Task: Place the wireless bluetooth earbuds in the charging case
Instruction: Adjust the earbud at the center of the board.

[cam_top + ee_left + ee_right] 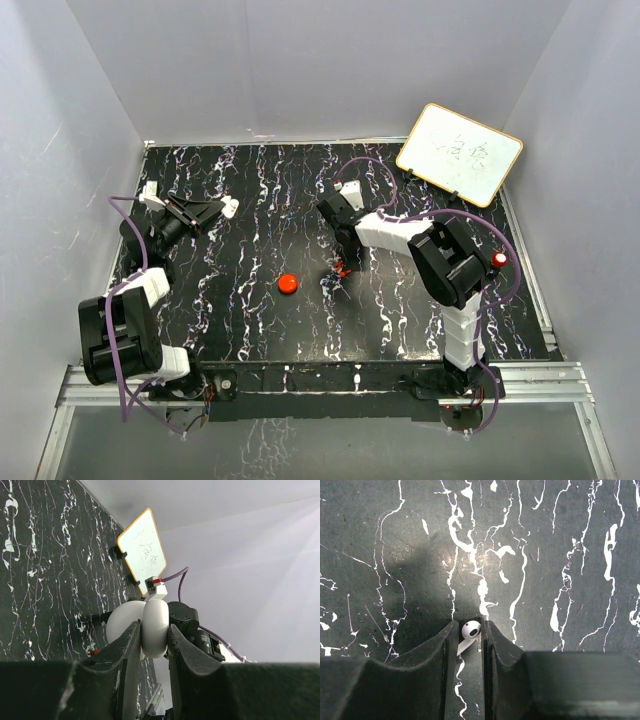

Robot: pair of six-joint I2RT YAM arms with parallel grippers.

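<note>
A white earbud (471, 629) lies on the black marbled table (560, 555), its stem pointing down-left. My right gripper (469, 625) points down at a slant over it. The jaws are closed in on the bud, with its head against the right finger and its stem against the left. In the top view this gripper (343, 262) is right of the table's middle. The charging case (155, 620) is a white, rounded, two-lobed shell. My left gripper (154, 625) is shut on it and holds it off the table at the far left (225, 208).
A round red puck (288, 284) sits on the table near the middle, left of the right gripper. Small red bits (345, 270) show by that gripper's tips. A whiteboard (460, 153) leans at the back right corner. White walls close in three sides.
</note>
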